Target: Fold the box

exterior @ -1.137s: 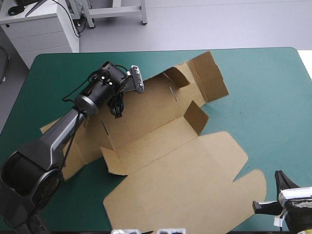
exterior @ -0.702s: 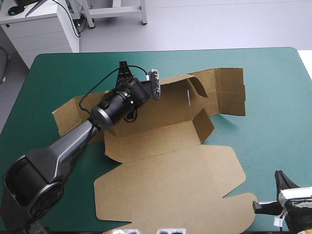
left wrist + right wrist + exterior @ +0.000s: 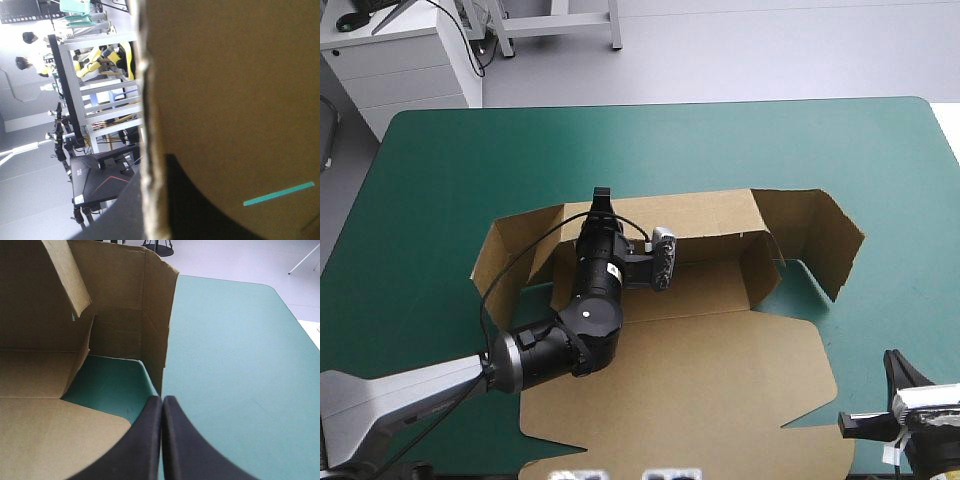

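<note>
As only wrist view shows, left gripper point(image 3: 152, 200) pinches box point(image 3: 225, 75) wall.

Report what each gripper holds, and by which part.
The left gripper is shut on the box, pinching the top edge of its raised rear wall. The right gripper is shut, holding nothing.

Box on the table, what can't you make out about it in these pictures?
- High view: the left tool is masked by its own arm, so its hold on the box is unseen.
- Left wrist view: the box's board fills much of it, hiding the table.
- Right wrist view: most of the box runs off the picture.
</note>
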Motion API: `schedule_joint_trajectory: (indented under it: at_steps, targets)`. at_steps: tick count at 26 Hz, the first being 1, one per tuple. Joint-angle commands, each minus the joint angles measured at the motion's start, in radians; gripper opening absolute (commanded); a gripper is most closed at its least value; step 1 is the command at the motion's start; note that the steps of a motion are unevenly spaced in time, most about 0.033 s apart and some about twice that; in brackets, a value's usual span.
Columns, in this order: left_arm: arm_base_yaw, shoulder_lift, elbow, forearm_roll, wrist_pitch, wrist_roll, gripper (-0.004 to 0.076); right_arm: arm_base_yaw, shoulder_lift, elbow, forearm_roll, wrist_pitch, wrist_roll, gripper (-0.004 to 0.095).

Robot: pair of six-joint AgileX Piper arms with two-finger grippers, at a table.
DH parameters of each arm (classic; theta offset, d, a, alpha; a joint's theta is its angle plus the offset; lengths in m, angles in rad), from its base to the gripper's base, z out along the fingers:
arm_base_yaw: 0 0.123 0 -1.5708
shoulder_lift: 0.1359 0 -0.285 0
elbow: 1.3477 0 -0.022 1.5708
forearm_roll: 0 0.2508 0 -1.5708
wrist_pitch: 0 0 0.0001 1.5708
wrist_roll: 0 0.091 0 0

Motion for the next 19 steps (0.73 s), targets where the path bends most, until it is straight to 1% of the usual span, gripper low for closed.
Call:
schedule_joint_trajectory:
  at_steps: [1,3,4,7,11,14,17,19]
  targets:
    - [-0.009,-0.044,0.053,0.214,0.039,-0.168,-0.0008,-0.008,-0.019,-0.022,0.012,-0.069,0.006,-0.0014]
    - [-0.009,-0.044,0.094,0.303,0.078,-0.280,-0.0008,-0.008,-0.017,-0.022,0.012,-0.067,0.016,-0.0013]
    - [-0.009,-0.044,0.108,0.331,0.084,-0.313,-0.0008,-0.008,-0.011,-0.024,0.012,-0.063,0.018,-0.0013]
    - [-0.023,-0.044,0.118,0.346,0.088,-0.335,-0.0008,-0.008,0.046,-0.051,-0.004,-0.013,0.069,-0.0013]
    - [-0.066,-0.044,0.118,0.357,0.092,-0.350,-0.0008,-0.008,0.157,-0.114,-0.001,0.029,0.095,-0.0013]
    - [-0.099,-0.044,0.118,0.365,0.096,-0.350,-0.0008,-0.008,0.254,-0.182,0.049,0.053,0.095,-0.0014]
    - [-0.110,-0.044,0.118,0.365,0.109,-0.350,-0.0008,-0.008,0.353,-0.263,0.142,0.018,0.095,-0.0014]
    - [-0.110,-0.044,0.118,0.365,0.123,-0.350,-0.0008,-0.008,0.435,-0.333,0.199,0.012,0.061,-0.0014]
